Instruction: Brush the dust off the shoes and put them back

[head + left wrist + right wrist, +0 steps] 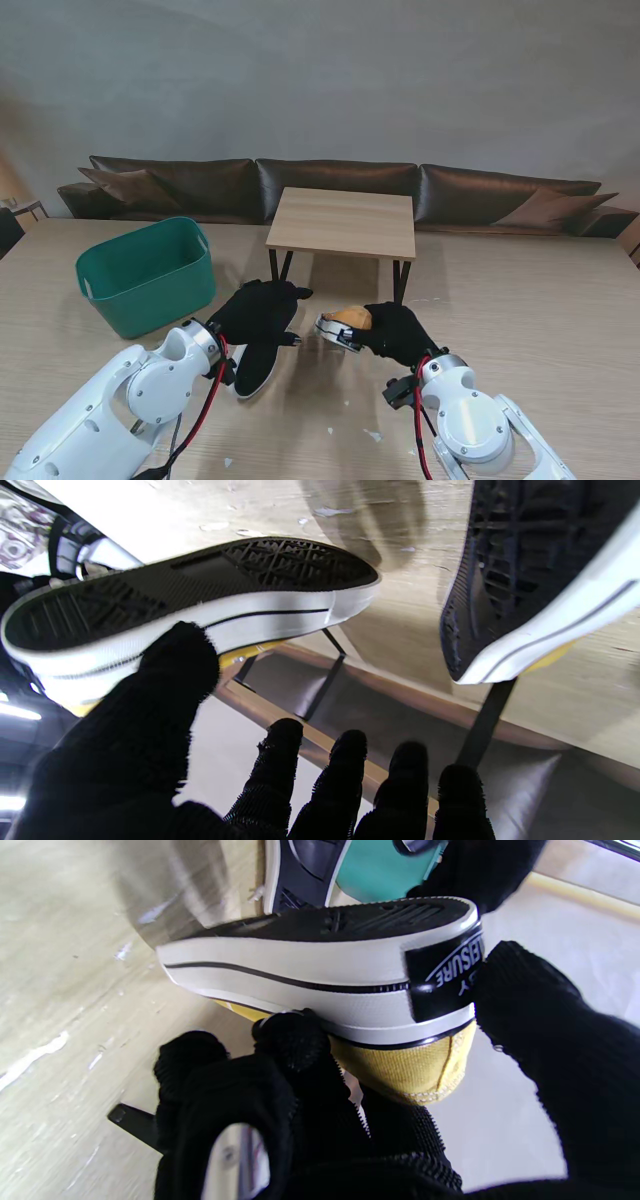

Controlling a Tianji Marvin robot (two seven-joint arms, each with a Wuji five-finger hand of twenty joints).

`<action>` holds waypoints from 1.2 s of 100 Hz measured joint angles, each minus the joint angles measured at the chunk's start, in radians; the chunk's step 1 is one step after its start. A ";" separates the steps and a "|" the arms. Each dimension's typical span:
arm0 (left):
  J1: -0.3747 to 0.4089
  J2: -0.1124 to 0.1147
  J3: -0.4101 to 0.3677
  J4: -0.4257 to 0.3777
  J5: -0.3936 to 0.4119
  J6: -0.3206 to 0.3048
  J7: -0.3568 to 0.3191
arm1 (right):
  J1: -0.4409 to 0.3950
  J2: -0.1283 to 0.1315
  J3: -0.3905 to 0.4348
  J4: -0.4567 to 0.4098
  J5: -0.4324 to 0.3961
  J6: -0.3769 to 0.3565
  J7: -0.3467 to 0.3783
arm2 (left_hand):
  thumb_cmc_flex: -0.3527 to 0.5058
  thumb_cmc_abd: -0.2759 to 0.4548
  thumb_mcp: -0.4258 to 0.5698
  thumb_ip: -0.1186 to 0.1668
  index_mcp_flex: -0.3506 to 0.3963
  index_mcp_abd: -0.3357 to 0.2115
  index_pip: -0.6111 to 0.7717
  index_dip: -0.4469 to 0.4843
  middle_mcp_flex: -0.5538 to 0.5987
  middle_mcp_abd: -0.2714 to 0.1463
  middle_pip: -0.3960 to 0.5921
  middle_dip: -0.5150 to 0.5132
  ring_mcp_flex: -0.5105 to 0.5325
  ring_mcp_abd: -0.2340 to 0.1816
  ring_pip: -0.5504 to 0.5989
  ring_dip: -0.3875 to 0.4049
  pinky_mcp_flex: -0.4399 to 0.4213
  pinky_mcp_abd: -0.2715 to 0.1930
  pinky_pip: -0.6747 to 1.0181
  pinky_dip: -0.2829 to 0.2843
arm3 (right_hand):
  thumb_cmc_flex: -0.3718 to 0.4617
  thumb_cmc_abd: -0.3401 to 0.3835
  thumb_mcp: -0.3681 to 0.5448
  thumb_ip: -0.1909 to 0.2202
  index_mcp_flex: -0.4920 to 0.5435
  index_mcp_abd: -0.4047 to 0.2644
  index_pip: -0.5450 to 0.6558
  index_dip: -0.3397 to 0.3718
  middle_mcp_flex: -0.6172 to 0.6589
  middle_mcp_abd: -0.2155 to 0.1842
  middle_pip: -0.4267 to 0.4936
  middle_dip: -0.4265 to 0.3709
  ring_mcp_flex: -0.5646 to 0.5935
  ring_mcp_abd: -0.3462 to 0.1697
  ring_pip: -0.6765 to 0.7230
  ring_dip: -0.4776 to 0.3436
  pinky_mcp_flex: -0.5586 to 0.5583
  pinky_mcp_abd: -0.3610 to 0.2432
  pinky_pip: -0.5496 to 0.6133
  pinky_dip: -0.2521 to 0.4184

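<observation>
My right hand (pixel 400 332) is shut on the heel end of a yellow canvas shoe (pixel 345 322) with a white rubber sidewall, holding it off the table with the black sole turned down. The right wrist view shows the fingers (pixel 295 1040) under the sidewall and the thumb against the heel label of this shoe (pixel 320 975). My left hand (pixel 258 312) hovers just left of it, open, fingers spread (pixel 345 770), thumb in front of the held shoe (pixel 210 595). The second shoe (pixel 255 370) lies on the table under my left wrist, its sole (pixel 530 565) showing.
A green plastic basket (pixel 148 275) stands at the far left of the table. A small wooden side table (pixel 342 222) stands on the table too, and a dark leather sofa (pixel 330 185) lies beyond the far edge. White specks (pixel 372 435) dot the table nearer to me.
</observation>
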 measured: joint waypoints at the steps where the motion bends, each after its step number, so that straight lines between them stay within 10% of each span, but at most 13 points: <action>1: -0.002 0.000 0.002 0.001 -0.001 -0.003 -0.001 | 0.001 0.000 0.001 -0.002 0.003 0.001 0.000 | -0.004 0.000 0.002 0.000 -0.004 0.000 -0.007 -0.005 -0.001 -0.003 -0.006 -0.005 0.000 -0.001 -0.001 -0.003 0.000 -0.004 -0.005 0.000 | 0.000 0.003 0.000 0.000 0.006 0.001 -0.007 0.000 0.000 0.000 0.000 0.000 0.000 0.000 0.000 0.000 0.000 0.000 0.000 0.000; 43: -0.104 -0.004 0.098 0.086 -0.070 -0.070 0.026 | -0.004 -0.009 0.048 -0.105 0.111 0.027 0.000 | -0.032 -0.010 0.001 -0.001 -0.099 0.001 -0.050 -0.089 -0.106 -0.025 -0.025 -0.067 -0.060 -0.081 -0.046 -0.073 -0.043 -0.096 -0.100 -0.104 | 0.014 0.010 0.000 0.000 0.083 0.049 -0.016 0.000 -0.002 0.001 0.019 0.015 0.000 0.002 0.010 0.000 0.000 0.012 0.001 0.022; 89: -0.188 -0.018 0.176 0.117 -0.206 -0.094 -0.021 | -0.009 -0.024 0.038 -0.143 0.197 0.017 -0.058 | -0.055 -0.026 0.008 0.010 -0.086 0.002 -0.026 -0.076 -0.087 -0.017 -0.015 -0.067 -0.055 -0.044 -0.030 -0.073 -0.013 -0.095 -0.100 -0.105 | 0.038 0.010 0.000 0.000 0.083 0.049 -0.019 0.000 -0.002 0.003 0.022 0.024 0.000 0.006 0.010 0.000 0.000 0.013 0.001 0.023; 120: -0.220 -0.041 0.218 0.168 -0.283 -0.101 0.025 | -0.015 -0.037 0.023 -0.156 0.259 0.009 -0.114 | -0.055 -0.070 0.010 0.005 0.066 0.014 0.096 0.051 0.005 0.002 0.013 -0.018 -0.025 0.013 0.039 0.003 0.036 -0.054 -0.048 -0.052 | 0.083 0.022 0.013 0.000 0.083 0.049 -0.050 -0.003 -0.004 0.015 0.057 0.024 0.000 0.026 0.026 0.000 0.000 0.027 0.002 0.024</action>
